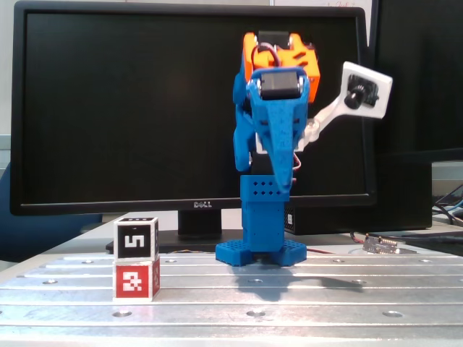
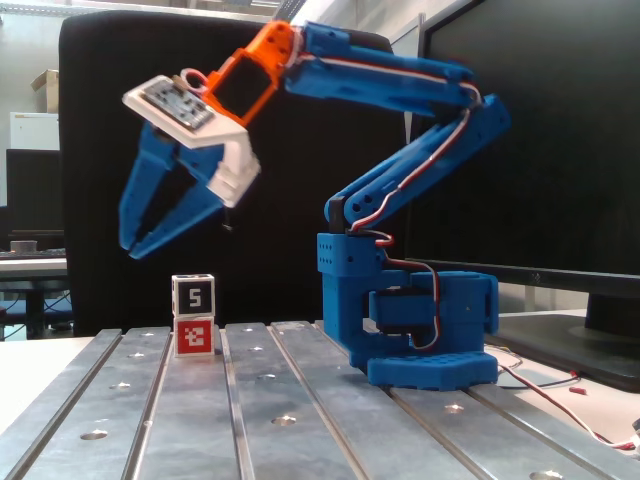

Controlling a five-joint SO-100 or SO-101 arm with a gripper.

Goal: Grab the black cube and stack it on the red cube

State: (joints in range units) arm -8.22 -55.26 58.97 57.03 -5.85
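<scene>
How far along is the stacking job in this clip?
It looks done: the black cube sits squarely on the red cube in both fixed views. The gripper is shut and empty, hanging above and apart from the stack. Nothing is in hand; at most, parking the arm is left.

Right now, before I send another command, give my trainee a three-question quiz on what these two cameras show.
1. True or false: the black cube sits on the red cube.
2. The gripper jaws are: A) shut on a cube, B) shut and empty, C) out of view.
3. Fill in: the cubes stand on a grooved metal ____.

Key: 1 true; 2 B; 3 table.
</scene>
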